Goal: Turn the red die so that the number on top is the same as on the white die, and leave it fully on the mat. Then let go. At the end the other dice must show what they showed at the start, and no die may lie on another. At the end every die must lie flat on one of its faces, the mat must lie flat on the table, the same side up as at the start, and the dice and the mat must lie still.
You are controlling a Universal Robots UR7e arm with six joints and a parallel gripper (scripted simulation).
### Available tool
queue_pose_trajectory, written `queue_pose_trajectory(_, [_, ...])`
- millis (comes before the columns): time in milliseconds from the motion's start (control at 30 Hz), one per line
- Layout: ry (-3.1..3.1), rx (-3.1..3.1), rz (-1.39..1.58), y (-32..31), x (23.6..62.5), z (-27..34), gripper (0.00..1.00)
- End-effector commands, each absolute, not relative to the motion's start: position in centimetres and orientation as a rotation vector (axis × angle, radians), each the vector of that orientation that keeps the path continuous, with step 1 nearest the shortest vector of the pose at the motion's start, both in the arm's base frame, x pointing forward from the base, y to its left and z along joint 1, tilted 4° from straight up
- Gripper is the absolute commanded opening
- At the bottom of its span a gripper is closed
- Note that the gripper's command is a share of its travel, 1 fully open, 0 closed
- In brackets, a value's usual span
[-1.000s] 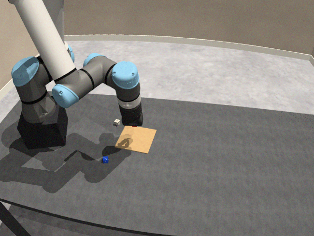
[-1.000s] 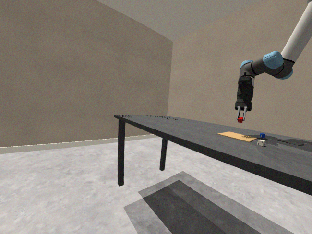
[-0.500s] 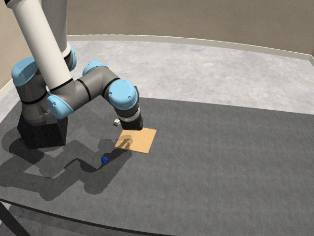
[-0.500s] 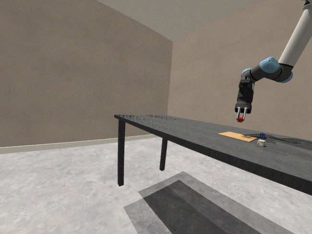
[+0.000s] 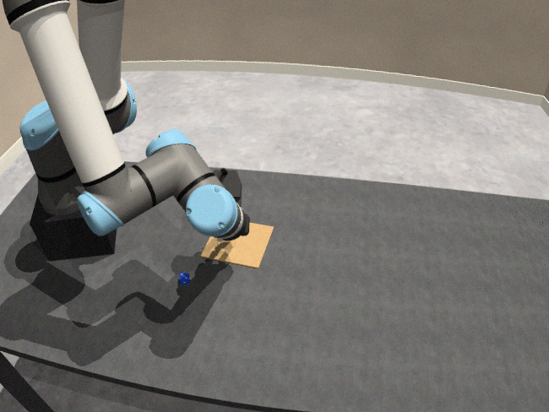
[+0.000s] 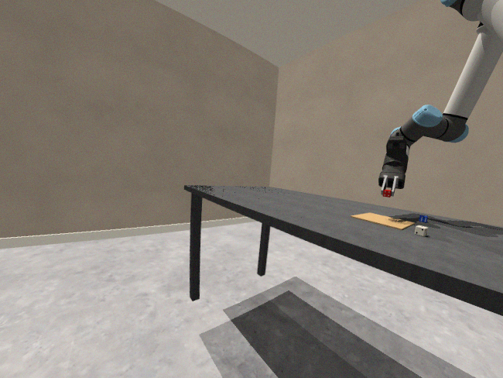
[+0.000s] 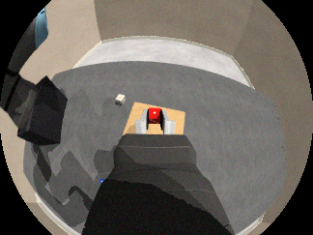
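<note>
My gripper [image 6: 387,192] [image 7: 154,115] is shut on the red die [image 6: 387,193] [image 7: 155,115] and holds it well above the tan mat [image 5: 252,248] [image 6: 375,218] [image 7: 137,115]. In the top view the wrist hides the gripper and the red die. The white die [image 6: 421,231] [image 7: 120,98] lies on the table beside the mat; the arm hides it in the top view. The blue die [image 5: 184,278] [image 6: 422,218] lies on the table off the mat's other side.
The dark table [image 5: 377,274] [image 6: 284,203] carries everything. The arm's black base [image 5: 66,235] [image 7: 42,115] stands at the table's left end in the top view. The arm's wrist joints hang high over the mat's near corner.
</note>
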State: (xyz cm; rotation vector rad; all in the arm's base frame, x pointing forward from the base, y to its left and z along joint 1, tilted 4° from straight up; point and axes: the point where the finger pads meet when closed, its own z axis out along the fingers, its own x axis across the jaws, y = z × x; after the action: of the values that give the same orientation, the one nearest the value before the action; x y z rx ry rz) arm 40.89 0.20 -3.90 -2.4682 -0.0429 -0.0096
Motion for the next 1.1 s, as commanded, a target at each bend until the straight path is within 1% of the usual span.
queue_pose_trajectory(0, [-0.048,-2.431,-0.007,0.18,40.91,-3.89,0.40])
queue_pose_trajectory(1067, [-0.048,-2.430,-0.007,0.11,40.93,-4.74,0.40])
